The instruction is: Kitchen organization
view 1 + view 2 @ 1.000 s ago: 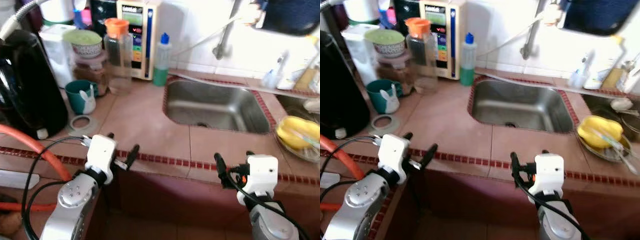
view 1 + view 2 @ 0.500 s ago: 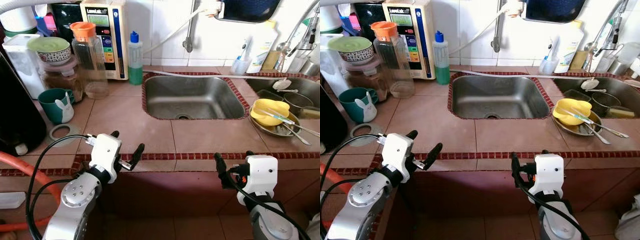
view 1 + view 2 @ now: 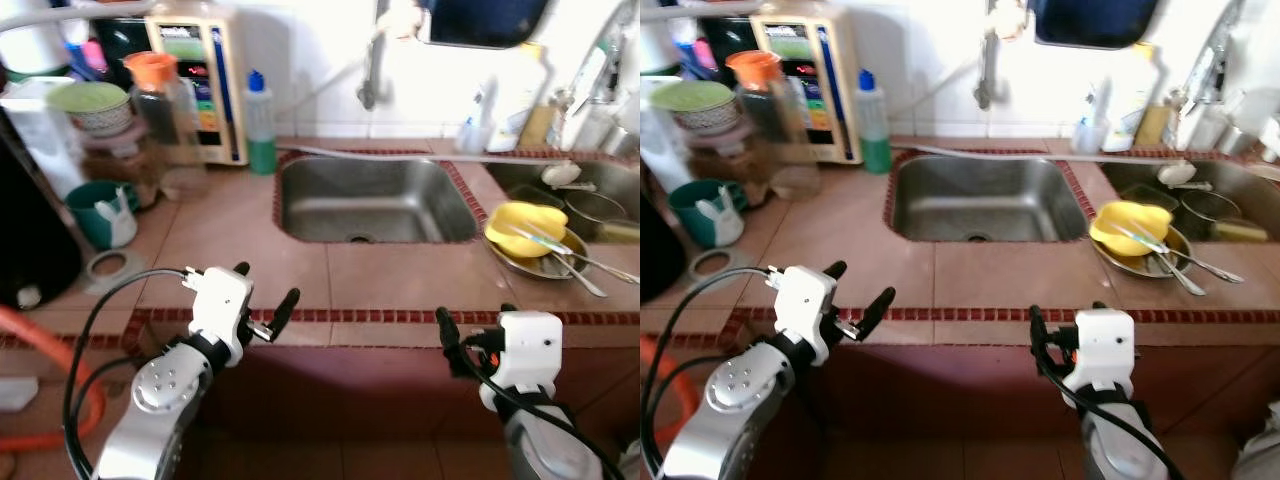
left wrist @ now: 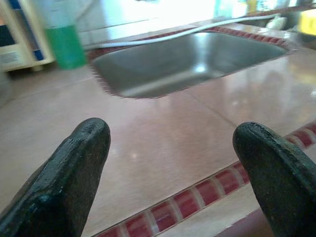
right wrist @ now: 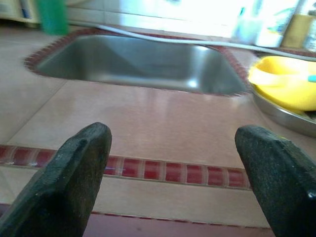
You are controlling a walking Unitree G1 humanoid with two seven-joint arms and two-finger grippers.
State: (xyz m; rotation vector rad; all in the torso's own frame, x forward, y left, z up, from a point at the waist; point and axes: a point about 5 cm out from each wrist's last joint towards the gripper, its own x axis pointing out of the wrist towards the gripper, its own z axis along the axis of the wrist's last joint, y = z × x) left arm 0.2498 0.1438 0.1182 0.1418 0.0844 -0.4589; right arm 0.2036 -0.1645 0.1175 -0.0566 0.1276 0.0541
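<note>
Green bottle (image 4: 61, 42) beyond left pincer (image 4: 168, 163); yellow bowl (image 5: 286, 86) beyond right pincer (image 5: 170, 173).

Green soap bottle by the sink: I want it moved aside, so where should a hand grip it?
Grip the green soap bottle around its round lower body, coming level from the front counter edge. It stands upright, its blue cap looks too narrow, and the left hand, open, is nearer.

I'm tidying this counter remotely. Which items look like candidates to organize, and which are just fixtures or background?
Likely to handle: yellow bowl in the metal plate, utensils, green mug, orange-lid jar, green bottle.

Background: sink, water purifier, left gripper and right gripper, both open at the counter edge.
</note>
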